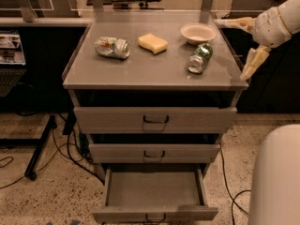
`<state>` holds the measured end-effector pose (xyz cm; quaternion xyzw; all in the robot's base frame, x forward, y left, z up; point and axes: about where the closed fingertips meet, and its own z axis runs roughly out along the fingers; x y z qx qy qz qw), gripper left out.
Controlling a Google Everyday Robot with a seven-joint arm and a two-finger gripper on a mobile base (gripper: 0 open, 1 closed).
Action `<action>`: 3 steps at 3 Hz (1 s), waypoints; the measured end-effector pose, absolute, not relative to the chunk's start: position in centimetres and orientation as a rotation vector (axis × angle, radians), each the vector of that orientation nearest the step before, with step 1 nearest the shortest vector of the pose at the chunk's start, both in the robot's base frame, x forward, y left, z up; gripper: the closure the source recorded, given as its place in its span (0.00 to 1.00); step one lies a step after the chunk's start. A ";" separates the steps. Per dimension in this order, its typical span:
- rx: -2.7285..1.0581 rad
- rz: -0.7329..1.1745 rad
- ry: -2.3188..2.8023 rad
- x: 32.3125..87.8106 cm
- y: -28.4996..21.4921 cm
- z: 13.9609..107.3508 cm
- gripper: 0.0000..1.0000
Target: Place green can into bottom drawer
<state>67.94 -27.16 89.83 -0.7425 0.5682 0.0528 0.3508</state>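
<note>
So the green can [198, 58] is lying on its side on the right part of the tabletop [140, 71], with one shiny end facing the front edge. It's just below a small pale bowl [198, 33] and looks close to it, maybe touching, I can't really tell. Nothing is gripping it.

The hand [233, 48] is at the upper right of the frame, off the right edge of the tabletop. It's released, with its two tan fingers [253, 62] spread wide: one points left over the back right corner near the bowl, the other hangs down beside the right edge. The can sits a bit left of that lower finger, not touching it.

Left of the can, around the middle of the tabletop, there's a yellow sponge [153, 43]. Further left is a silver can [112, 47] with a colourful label, also on its side.

Down at the bottom of the frame, the bottom drawer [154, 189] is pulled well out toward the camera, so you see its grey floor. The middle drawer [154, 153] and top drawer [154, 119] above it are pushed in much further.

A big white rounded robot part [277, 177] fills the lower right corner, and dark cables [61, 149] trail over the speckled floor at left.
</note>
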 end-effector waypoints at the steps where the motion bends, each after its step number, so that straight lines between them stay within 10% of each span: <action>1: -1.977 0.179 1.453 69.9 -24.4 88.0 0.00; 3: -1.929 0.135 1.452 71.6 -24.2 88.0 0.00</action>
